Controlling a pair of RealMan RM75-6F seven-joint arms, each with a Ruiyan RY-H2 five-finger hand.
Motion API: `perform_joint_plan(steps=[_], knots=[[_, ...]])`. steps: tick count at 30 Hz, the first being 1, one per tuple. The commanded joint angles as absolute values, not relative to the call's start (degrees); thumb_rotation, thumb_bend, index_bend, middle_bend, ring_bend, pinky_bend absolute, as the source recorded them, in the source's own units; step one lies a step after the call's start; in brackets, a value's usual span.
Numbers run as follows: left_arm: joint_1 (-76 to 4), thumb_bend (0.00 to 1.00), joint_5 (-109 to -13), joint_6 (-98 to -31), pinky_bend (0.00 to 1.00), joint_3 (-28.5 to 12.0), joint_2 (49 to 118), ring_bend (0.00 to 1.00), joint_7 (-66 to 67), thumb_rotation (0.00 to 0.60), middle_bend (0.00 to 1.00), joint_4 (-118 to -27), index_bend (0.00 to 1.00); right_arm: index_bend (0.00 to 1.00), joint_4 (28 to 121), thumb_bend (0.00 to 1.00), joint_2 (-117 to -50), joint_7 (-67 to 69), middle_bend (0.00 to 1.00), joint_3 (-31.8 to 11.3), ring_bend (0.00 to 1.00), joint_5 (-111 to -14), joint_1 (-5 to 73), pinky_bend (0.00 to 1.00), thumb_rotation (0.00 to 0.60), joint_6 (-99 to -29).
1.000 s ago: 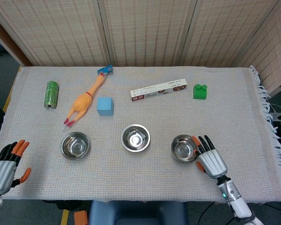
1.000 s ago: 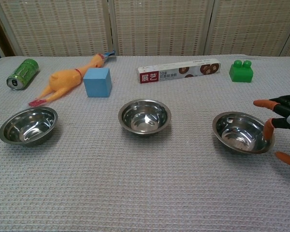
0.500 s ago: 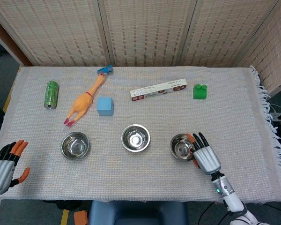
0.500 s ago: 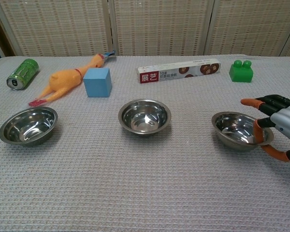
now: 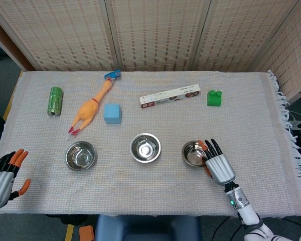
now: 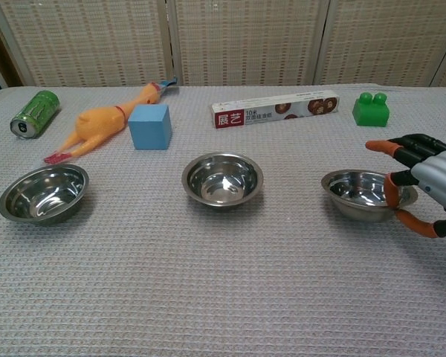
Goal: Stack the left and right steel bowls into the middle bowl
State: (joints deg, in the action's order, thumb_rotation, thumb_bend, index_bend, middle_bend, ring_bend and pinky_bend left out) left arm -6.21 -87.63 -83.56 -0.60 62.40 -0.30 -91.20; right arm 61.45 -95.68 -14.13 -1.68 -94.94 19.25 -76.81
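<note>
Three steel bowls are set in a row across the near half of the cloth-covered table point(image 5: 155, 201), the row running left to right. The left bowl point(image 5: 80, 155) and the middle bowl point(image 5: 145, 147) sit flat with openings facing straight up, well apart from each other. The right bowl point(image 5: 195, 153) is seen in the chest view with its rim raised slightly on the side of the right hand point(image 6: 425, 186), so that its opening is tipped a little toward the middle bowl; being round, it shows no long axis. The right hand is clamped on the right bowl's rim: an orange-tipped finger point(image 6: 393, 195) is hooked over the edge into the bowl, the thumb is placed below and outside the wall, and the remaining fingers are spread above the rim. The left hand point(image 5: 4, 175) is held off the near left edge of the table, fingers apart, nothing in it, well apart from the left bowl. Behind the bowls are recorded a green can point(image 5: 55, 101) lying on its side, a rubber chicken point(image 5: 92, 108) lying diagonally, a blue cube point(image 5: 112, 113) just beside the chicken, a long foil box point(image 5: 170, 96) and a green toy brick point(image 5: 214, 98).
</note>
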Motion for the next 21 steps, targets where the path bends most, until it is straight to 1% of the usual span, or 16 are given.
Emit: perform_joint_plan(steps=[1,9,12,18,21], knots=[[-6.2,0.40,-87.6,-83.5,0.08,-0.6,62.4,0.00,-0.3,0.600,0.00,-91.2,0.00,0.65,63.9,0.47,-94.1,-15.3,0.03,-2.8,0.00,-94.9,19.9,0.00,0.600,-77.8],[-6.2,0.40,-87.3,-83.6,0.08,-0.8,62.2,0.00,-0.8,0.600,0.00,-91.2,0.00,0.65,71.1,0.47,-91.0,-19.4,0.03,-5.3,0.00,-95.4,21.8,0.00,0.600,-79.6],[-6.2,0.40,-87.2,-83.6,0.08,-0.9,62.1,0.00,-1.1,0.600,0.00,-91.2,0.00,0.65,73.4,0.47,-90.7,-20.4,0.04,-6.3,0.00,-95.4,22.9,0.00,0.600,-79.2],[-6.2,0.40,-86.7,-83.3,0.08,-1.1,61.9,0.00,-1.8,0.600,0.00,-91.1,0.00,0.65,74.8,0.47,-93.4,-22.0,0.05,-8.4,0.00,-96.0,26.2,0.00,0.600,-78.7],[-6.3,0.40,-86.6,-83.2,0.08,-1.2,61.8,0.00,-1.9,0.600,0.00,-91.0,0.00,0.65,74.8,0.47,-94.1,-22.2,0.05,-8.8,0.00,-95.8,26.8,0.00,0.600,-78.3]])
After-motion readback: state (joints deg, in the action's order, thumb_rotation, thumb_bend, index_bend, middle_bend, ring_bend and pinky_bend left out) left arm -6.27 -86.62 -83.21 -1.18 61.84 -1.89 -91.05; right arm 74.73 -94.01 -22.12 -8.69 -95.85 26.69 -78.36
